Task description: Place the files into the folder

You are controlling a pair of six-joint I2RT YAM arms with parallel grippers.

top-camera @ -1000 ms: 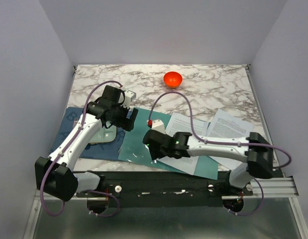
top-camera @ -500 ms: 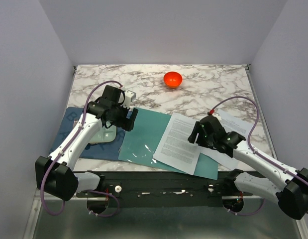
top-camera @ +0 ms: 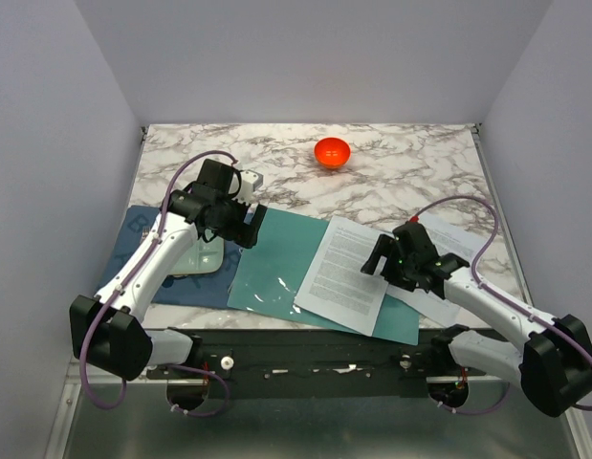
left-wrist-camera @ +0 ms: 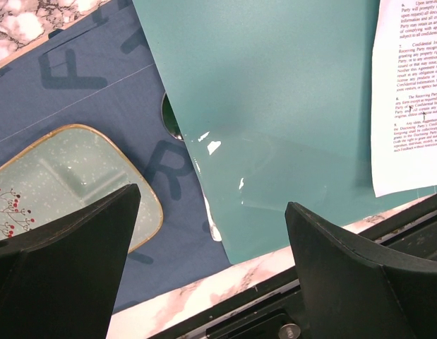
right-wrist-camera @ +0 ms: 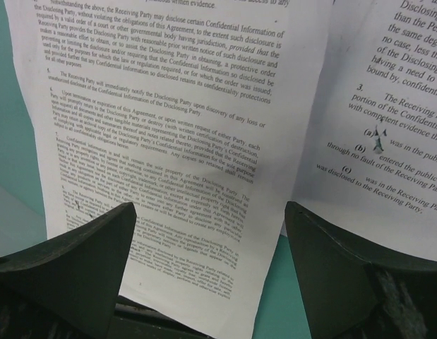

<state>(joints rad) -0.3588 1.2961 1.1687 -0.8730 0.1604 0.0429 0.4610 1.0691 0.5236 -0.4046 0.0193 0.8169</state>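
Note:
The teal folder (top-camera: 272, 263) lies open and flat at the table's front middle. One of the files (top-camera: 345, 273), a printed white sheet, rests on the folder's right half. A second sheet (top-camera: 460, 241) lies further right, partly under my right arm. My right gripper (top-camera: 385, 252) hovers open at the first sheet's right edge; in the right wrist view the sheet (right-wrist-camera: 154, 141) and the second sheet (right-wrist-camera: 387, 92) lie below the empty right gripper (right-wrist-camera: 211, 208). My left gripper (top-camera: 242, 229) is open over the folder's left edge (left-wrist-camera: 274, 106), nothing between the left gripper's (left-wrist-camera: 212, 205) fingers.
A dark blue cloth mat (top-camera: 142, 263) with a pale mint plate (top-camera: 202, 256) lies left of the folder. An orange bowl (top-camera: 332, 151) stands at the back middle. A black rail (top-camera: 315, 352) runs along the front edge. Walls close in the table's sides and back.
My right arm swung from over the folder's left part to the right. Its jaws widened, and the sheet now lies on the folder's right half. The left arm barely moved.

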